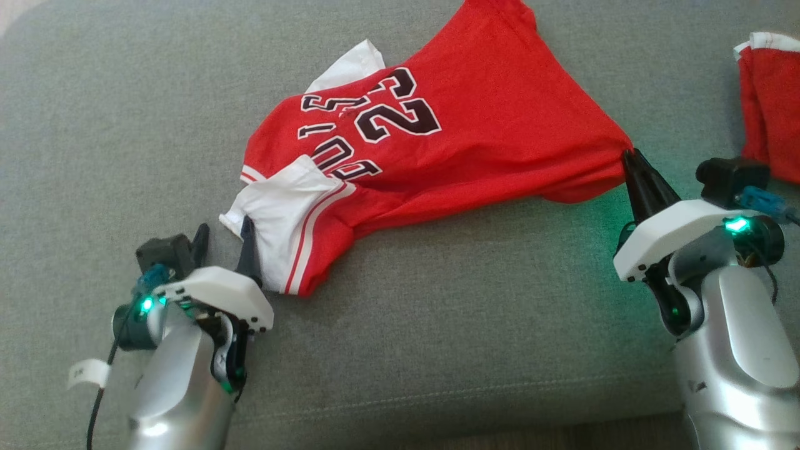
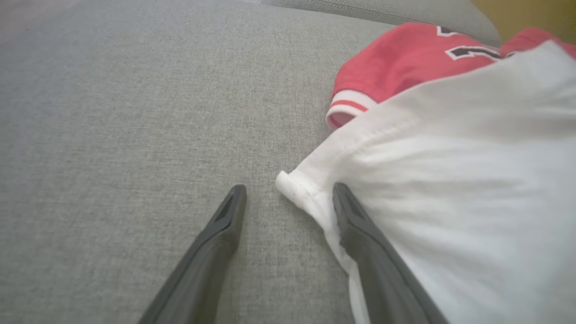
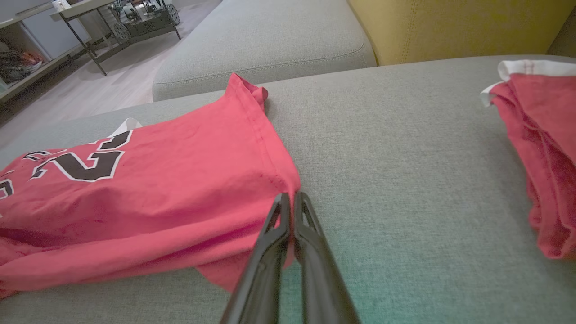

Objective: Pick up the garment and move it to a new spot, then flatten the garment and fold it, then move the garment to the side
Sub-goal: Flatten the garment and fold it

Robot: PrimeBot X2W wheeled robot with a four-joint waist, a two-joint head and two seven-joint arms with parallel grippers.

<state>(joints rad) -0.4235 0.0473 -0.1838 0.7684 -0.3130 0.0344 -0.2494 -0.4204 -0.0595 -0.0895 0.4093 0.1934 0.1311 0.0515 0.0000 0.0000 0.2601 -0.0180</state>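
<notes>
- The garment (image 1: 437,125), a red jersey with black numerals, lies spread across the grey sofa cushion (image 1: 437,350), number side up and skewed on a diagonal, with its hem end toward the robot's right and its sleeves toward the left.
- It's thin knit cloth, by the look of it: light, soft and floppy (no stiffness to lean on), so I'd expect it to drape, stretch and drag along the cushion rather than slide as one piece.
- A hem corner is drawn out to a point, and the body puckers toward it. That's a fair sign of how easily the cloth bunches.
- The right gripper (image 1: 631,156) has that corner. Its fingers are pinched tight together on the red fabric, which the right wrist view (image 3: 290,195) confirms.
- Over at the white sleeve (image 1: 281,200), the left gripper (image 1: 225,226) stands at its widest and holds nothing. The left wrist view shows one finger on the sleeve cloth (image 2: 450,180), the other above bare cushion, and the cuff corner between them.
- Best places to take hold, I'd say: corners and seamed edges such as the hem, cuff and shoulder line, where doubled cloth gives the fingers something to bite.
- A hold at each end should let it be pulled flat, while a grab mid-panel would only gather wrinkles.
- Further out, a second red garment (image 1: 772,106) with white trim sits bunched at the far right, well apart.
</notes>
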